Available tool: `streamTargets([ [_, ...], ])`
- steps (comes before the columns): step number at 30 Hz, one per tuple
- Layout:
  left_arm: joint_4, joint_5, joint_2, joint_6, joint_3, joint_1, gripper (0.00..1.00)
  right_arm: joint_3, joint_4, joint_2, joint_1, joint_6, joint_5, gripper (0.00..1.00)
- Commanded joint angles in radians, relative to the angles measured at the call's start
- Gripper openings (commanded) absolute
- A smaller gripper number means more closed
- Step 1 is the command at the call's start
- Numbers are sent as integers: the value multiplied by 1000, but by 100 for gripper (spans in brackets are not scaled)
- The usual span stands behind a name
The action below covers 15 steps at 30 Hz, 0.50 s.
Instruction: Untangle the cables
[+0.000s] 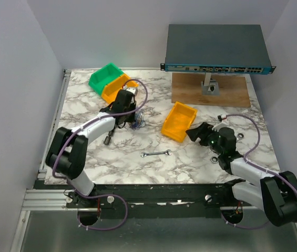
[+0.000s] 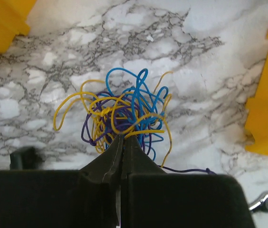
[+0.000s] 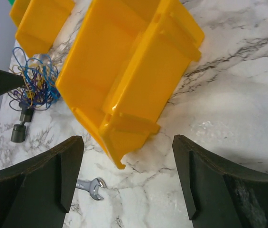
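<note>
Cables (image 2: 124,114) sit as one featherweight, springy knot on the counter (image 2: 195,57), best taken by a free outer loop. Left end effector (image 2: 123,139) is pressed together at its near edge, apparently nipping a strand; right end effector (image 3: 128,142) hangs spread by the yellow bin (image 3: 124,71).

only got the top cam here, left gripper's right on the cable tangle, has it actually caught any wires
Observer: Yes. In the left wrist view the left gripper is shut on strands at the near edge of the cables.
Operator: one colour or mixed
Observer: Mixed: blue, yellow and purple loops in one ball.
Operator: right gripper holding anything
Observer: No. Its wrist view shows the right gripper open and empty, the yellow bin just ahead of its fingers.
</note>
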Motion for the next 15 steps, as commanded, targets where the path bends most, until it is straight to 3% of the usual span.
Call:
streamTargets([
  [1,-16,66,-173,-9,-95,-21,0,44,35,14,36,-32,-20,84],
  [6,121,78,-280,-26,-248,-92,0,144,-86,98,95,-28,112,82],
  [13,370,65,-393,1,-443,-112,0,285,-263,202,107,14,302,57],
  [15,408,72,-425,1,-472,-112,0,327,-327,228,107,21,369,42],
])
